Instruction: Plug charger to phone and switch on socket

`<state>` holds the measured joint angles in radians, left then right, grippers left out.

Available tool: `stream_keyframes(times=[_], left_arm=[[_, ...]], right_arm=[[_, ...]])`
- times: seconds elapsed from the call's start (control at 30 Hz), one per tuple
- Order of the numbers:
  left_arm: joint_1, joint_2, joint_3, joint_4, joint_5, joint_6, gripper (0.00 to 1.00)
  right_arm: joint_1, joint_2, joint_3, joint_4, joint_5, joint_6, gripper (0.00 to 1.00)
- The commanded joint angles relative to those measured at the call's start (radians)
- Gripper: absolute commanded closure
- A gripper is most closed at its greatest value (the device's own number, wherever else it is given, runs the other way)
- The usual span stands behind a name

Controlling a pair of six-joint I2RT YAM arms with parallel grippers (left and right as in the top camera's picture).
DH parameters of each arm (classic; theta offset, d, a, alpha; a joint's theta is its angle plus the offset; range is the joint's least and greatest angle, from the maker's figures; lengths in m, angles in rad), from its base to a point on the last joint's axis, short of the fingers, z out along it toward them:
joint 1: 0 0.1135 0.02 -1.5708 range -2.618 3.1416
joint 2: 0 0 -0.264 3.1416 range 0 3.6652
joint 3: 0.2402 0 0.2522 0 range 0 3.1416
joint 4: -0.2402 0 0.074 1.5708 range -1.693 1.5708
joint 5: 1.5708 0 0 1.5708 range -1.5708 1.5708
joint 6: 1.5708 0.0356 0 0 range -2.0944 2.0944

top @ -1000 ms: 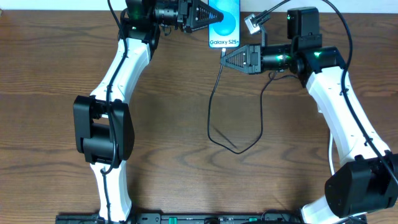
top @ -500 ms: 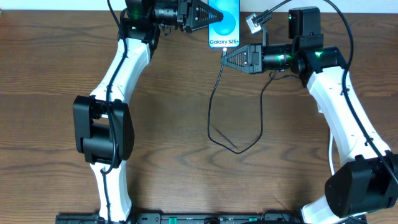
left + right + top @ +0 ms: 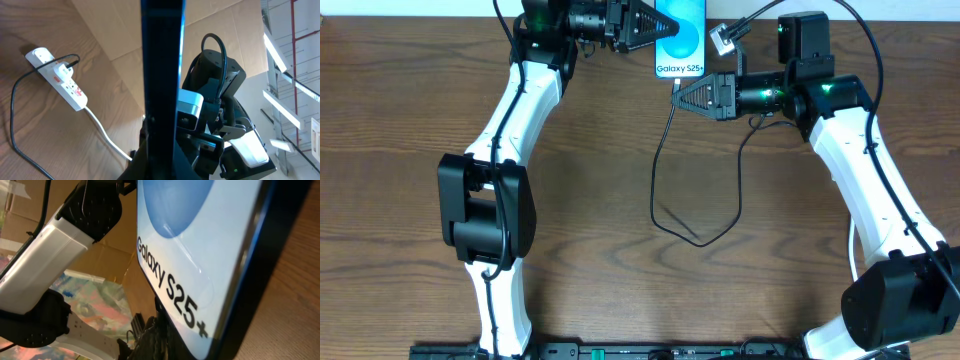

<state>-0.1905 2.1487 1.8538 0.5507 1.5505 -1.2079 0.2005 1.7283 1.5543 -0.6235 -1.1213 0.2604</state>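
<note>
**Silver connector tip closing on the phone's lower edge**

Wooden table (image 3: 400,120) is lying below the whole job at its far side. The left gripper (image 3: 655,25) is clamping the phone (image 3: 682,40) by its left edge and seems to be holding it flat, probably so the charging port faces the other arm and the handset cannot slide when pushed.

The right gripper (image 3: 678,93) is pinching the end of the charger (image 3: 660,170) between nearly closed fingers. Its tip is pointing up at the phone's bottom edge, just beside it. I cannot tell whether the connector is touching the port yet. In the right wrist view the "Galaxy S25+" lettering is filling the frame, so the approach is looking very close.

Slack cable is trailing toward the near side in a loose loop, leaving room for the push. The socket (image 3: 56,75) is lying well apart from both grippers, and its switch is waiting for later.
</note>
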Motion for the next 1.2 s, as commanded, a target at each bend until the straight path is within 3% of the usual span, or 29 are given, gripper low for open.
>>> stream_keyframes(times=[0.0, 1.17], left_arm=[[0.004, -0.039, 0.015, 0.012, 0.021, -0.002, 0.93], [0.004, -0.039, 0.015, 0.012, 0.021, -0.001, 0.93]], right_arm=[[-0.004, 0.000, 0.003, 0.004, 0.001, 0.009, 0.99], [-0.016, 0.000, 0.003, 0.014, -0.016, 0.035, 0.99]])
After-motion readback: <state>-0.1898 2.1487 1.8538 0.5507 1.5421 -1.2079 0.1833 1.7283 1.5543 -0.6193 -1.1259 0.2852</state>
